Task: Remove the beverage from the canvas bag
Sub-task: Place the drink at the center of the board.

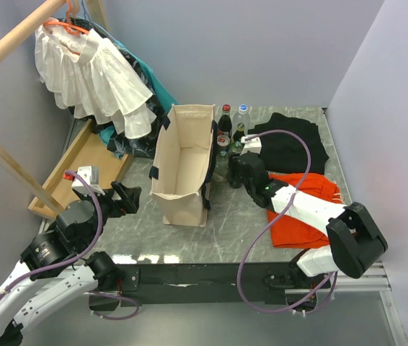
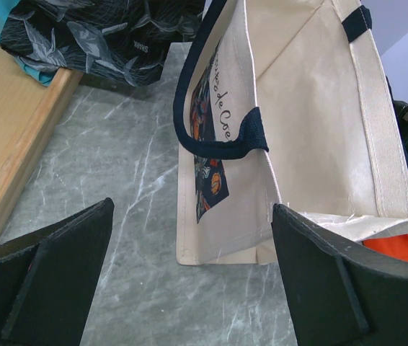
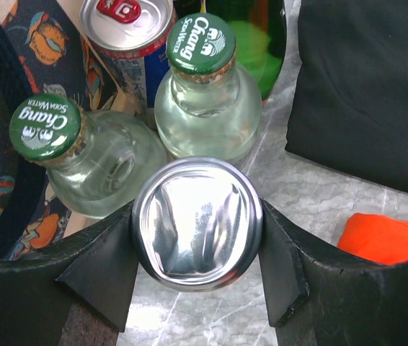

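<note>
my right fingers [image 3: 290, 267] clamp the foil-lidded beverage [image 3: 197, 213] at its rim, outside the canvas bag [image 1: 189, 122] among soda bottles [image 3: 200, 101] toward the desk's [image 1: 233, 231] far edge; it looks weighty, slick-sided and easily dented, while my left fingers [image 2: 334, 281] hang apart.

Cream canvas bag [image 1: 184, 160] with navy handles stands upright and open, mid-worktop. The silver-topped beverage [image 3: 197, 223] is outside, beside its right wall.

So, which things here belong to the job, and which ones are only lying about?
Job: canvas bag, silver-topped drink held by right gripper, open left gripper facing the bag.
Lying about: Chang soda bottles, red-tab can, green bottle, black garment, orange garment, white ruffled garment.
</note>
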`<state>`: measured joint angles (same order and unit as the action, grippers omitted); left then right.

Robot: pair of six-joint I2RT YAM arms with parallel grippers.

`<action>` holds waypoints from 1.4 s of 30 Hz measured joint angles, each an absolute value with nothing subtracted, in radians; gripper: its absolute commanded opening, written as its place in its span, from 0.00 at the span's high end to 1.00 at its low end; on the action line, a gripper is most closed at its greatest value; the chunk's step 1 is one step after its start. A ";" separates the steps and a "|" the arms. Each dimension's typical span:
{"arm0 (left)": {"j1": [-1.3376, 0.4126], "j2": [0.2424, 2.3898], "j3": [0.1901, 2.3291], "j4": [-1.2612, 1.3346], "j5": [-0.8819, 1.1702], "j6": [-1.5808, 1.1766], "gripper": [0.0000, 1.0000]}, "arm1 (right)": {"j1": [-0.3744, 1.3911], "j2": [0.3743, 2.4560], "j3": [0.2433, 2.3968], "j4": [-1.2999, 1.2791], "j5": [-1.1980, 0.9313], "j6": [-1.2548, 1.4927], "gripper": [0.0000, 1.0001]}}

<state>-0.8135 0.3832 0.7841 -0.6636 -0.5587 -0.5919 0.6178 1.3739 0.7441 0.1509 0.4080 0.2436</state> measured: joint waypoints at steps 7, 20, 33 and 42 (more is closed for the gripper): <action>-0.813 0.383 0.784 -0.664 -0.562 -0.592 0.04 | 0.617 1.384 0.744 0.170 0.419 0.255 0.82; -0.813 0.383 0.784 -0.664 -0.566 -0.592 0.04 | 0.616 1.385 0.744 0.171 0.426 0.269 0.51; -0.813 0.391 0.784 -0.664 -0.566 -0.592 0.04 | 0.616 1.386 0.744 0.171 0.426 0.269 0.41; -0.813 0.392 0.784 -0.664 -0.566 -0.592 0.04 | 0.616 1.386 0.747 0.164 0.426 0.268 0.31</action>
